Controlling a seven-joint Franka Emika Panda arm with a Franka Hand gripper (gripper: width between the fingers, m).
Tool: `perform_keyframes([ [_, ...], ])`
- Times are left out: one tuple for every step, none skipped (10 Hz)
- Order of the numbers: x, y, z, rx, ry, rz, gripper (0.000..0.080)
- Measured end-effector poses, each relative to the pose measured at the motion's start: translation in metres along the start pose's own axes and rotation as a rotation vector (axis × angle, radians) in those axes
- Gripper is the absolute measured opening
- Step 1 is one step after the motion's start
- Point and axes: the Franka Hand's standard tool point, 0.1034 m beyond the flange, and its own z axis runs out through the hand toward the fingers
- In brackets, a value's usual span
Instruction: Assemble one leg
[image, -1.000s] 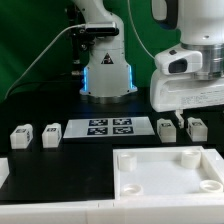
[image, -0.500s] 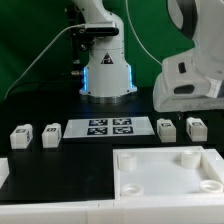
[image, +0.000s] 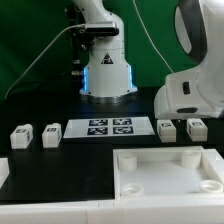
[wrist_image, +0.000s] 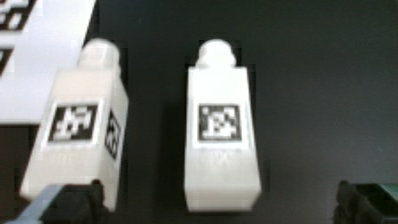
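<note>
Below and between the hand's (wrist_image: 217, 203) fingertips (wrist_image: 64, 200), the leg (wrist_image: 219, 125)

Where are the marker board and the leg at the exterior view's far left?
marker board (image: 109, 127): exterior view, its centre, among the tags.
leg at the far left (image: 20, 137): exterior view, middle of the block.
</note>
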Motion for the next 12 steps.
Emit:
perform_keyframes([
  [0.002,-0.001,0.006,-0.006,-0.019,0.006,0.0649],
  [0.001,-0.002,0.012,-0.012,-0.027,0.004,0.0649],
  [0.001,-0.003,0.017,-0.016,-0.034,0.003,0.0649],
  [0.002,-0.004,0.024,-0.021,-0.04,0.003,0.0649],
  [0.001,-0.004,0.03,-0.025,-0.049,0.003,0.0649],
  [0.002,-0.004,0.034,-0.027,-0.057,0.003,0.0649],
  [0.003,-0.003,0.037,-0.029,-0.063,0.004,0.0649],
  [0.003,-0.004,0.038,-0.031,-0.064,0.002,0.0649],
  [0.003,-0.003,0.038,-0.031,-0.064,0.003,0.0647],
  [0.003,-0.003,0.038,-0.031,-0.065,0.003,0.0647],
  [0.003,-0.003,0.038,-0.031,-0.065,0.003,0.0508],
  [0.003,-0.003,0.038,-0.031,-0.065,0.003,0.0316],
])
